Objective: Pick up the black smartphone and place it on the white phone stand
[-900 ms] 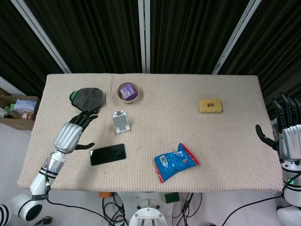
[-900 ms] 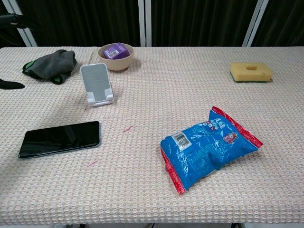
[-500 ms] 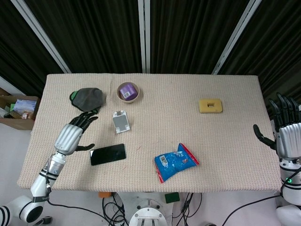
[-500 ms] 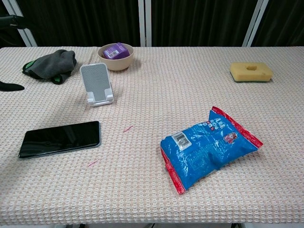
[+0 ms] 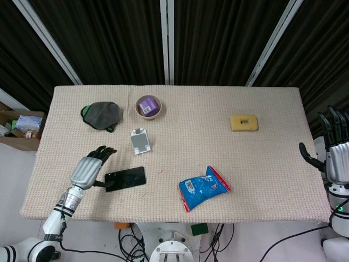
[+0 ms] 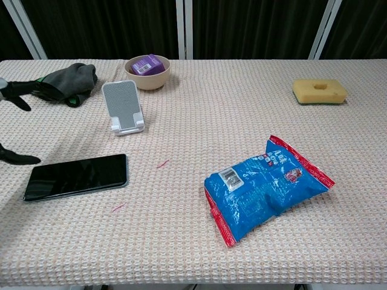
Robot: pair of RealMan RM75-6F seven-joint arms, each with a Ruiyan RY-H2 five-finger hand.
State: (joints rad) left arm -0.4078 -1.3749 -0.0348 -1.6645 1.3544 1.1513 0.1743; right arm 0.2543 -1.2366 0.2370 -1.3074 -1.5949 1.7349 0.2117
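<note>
In the lower left of the head view the black smartphone (image 5: 125, 178) lies flat on the tabletop (image 5: 262, 158), long axis left-to-right, just right of the empty, spread left hand (image 5: 87, 170), below the white phone stand (image 5: 140, 140); the right hand (image 5: 335, 158), fingers apart, hangs far right.

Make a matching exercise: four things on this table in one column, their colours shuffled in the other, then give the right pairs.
Things:
1. flat rectangular smartphone
2. upright plastic phone stand
3. rectangular sponge with a hole
4. crinkled snack bag

Colours:
A. yellow
B. blue with red edges
C. black
D. white

Pairs: 1-C, 2-D, 3-A, 4-B
</note>
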